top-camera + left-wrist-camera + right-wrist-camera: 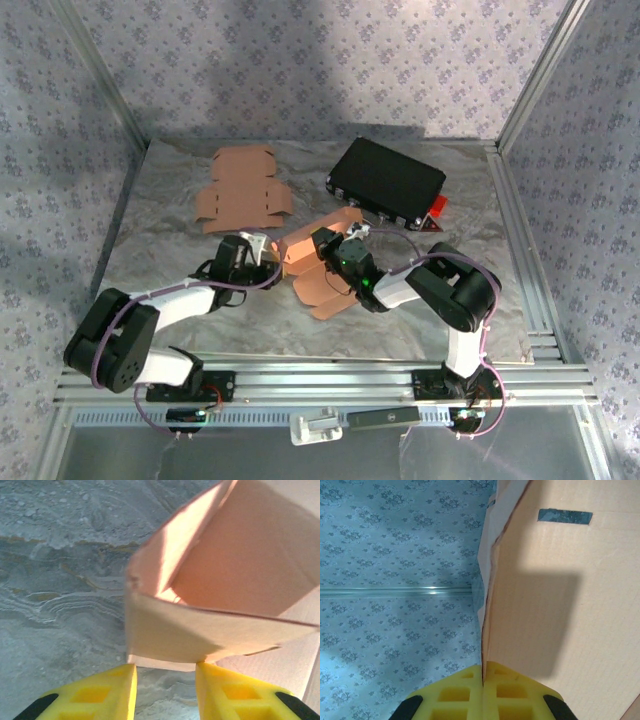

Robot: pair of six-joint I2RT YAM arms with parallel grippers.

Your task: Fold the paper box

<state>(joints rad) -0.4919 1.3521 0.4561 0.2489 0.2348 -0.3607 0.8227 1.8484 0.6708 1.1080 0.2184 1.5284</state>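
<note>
We see the R gripper pinching one wall of the paper box, jaws pressed together, prob. to steady it mid-table btwn the arms. L gripper jaws are part-spread at a lower edge, likely bracing. Box: tan card, half-formed, walls raised, one slot.

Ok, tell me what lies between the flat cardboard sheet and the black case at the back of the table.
Nothing. In the top view, the stretch between the flat cardboard sheet and the black case is bare silver table cover.
</note>
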